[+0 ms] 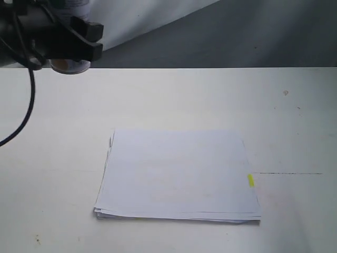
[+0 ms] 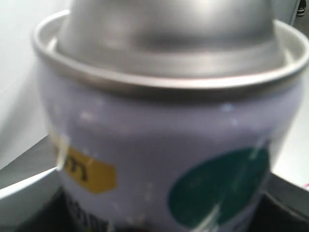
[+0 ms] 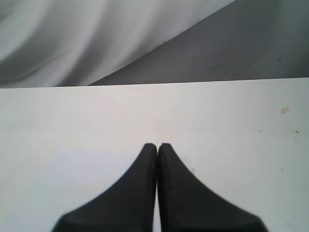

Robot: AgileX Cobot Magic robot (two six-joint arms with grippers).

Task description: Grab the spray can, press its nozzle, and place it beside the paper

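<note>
White table (image 1: 174,100) fills most of the scene, flat and pale, its far edge running straight across. On the right side there's a thin dark line (image 1: 287,173) drawn left to right on the top. Farther back on the right, a tiny ring-shaped mark (image 1: 285,93), with a couple of faint specks near it. Near left corner, one small dark speck (image 1: 37,240). Beyond the far edge, a grey floor (image 1: 253,37), and at far left a white drape (image 1: 152,16) hangs in soft folds, slanting across that grey.

Dome of spray can (image 2: 159,145) dull silver metal, label glossy; paper (image 1: 179,174) matt white; table (image 1: 295,132) under paper smooth, matt; my right fingers (image 3: 135,193) matt black.
</note>
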